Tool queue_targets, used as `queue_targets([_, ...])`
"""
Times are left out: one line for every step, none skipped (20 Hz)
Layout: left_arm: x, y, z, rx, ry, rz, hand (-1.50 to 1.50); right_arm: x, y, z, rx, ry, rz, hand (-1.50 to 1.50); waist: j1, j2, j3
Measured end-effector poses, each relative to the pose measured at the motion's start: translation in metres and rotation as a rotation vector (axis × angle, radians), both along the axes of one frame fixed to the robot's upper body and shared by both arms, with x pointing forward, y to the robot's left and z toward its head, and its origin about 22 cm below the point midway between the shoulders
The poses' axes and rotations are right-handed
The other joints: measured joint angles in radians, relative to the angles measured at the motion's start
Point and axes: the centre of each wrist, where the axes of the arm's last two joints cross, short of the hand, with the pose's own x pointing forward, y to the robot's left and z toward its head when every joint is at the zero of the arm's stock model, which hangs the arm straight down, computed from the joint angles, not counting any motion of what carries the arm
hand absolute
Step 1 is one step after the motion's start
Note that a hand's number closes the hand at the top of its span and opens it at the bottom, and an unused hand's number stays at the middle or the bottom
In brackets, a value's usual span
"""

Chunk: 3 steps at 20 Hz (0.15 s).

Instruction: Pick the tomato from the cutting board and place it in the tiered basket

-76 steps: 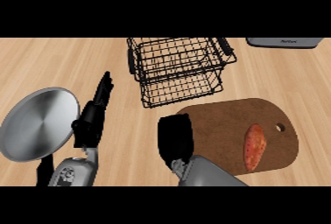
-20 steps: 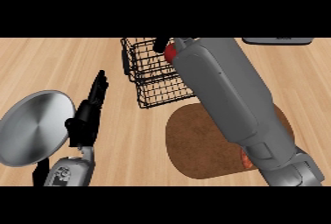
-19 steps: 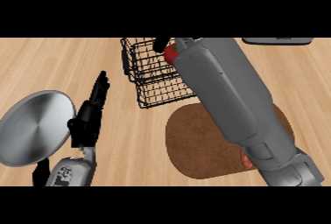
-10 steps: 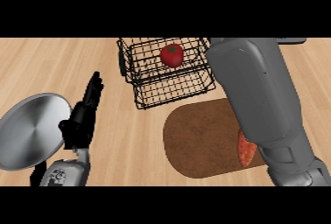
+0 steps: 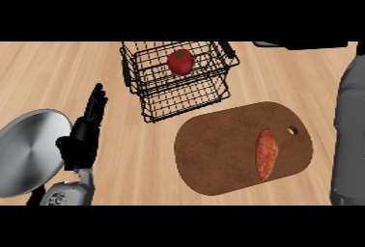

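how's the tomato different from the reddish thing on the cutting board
The tomato is round with a green top; the reddish thing is long and slim. The tomato sits in the wire basket; the reddish thing lies flat on the cutting board. Both are reddish foods.

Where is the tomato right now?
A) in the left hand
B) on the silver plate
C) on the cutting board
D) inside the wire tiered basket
D: the tomato sits inside the tiered basket, and the cutting board holds only an elongated orange-red item.
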Motion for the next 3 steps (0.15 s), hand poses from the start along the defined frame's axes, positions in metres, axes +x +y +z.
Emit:
queue_targets([0.0,-0.002,0.0,-0.003,0.0,0.005,0.0,-0.01,-0.015,-0.003,0.013,-0.007,-0.007,-1.5,-0.003,0.0,0.0])
queue_targets([0.0,-0.004,-0.001,-0.004,0.0,0.006,0.0,-0.021,-0.03,-0.006,0.025,-0.009,-0.009,-1.5,-0.006,0.0,0.0])
queue_targets([0.001,0.0,-0.001,-0.003,-0.004,0.01,0.0,-0.031,-0.043,-0.012,0.041,-0.01,-0.008,-1.5,-0.006,0.001,0.0])
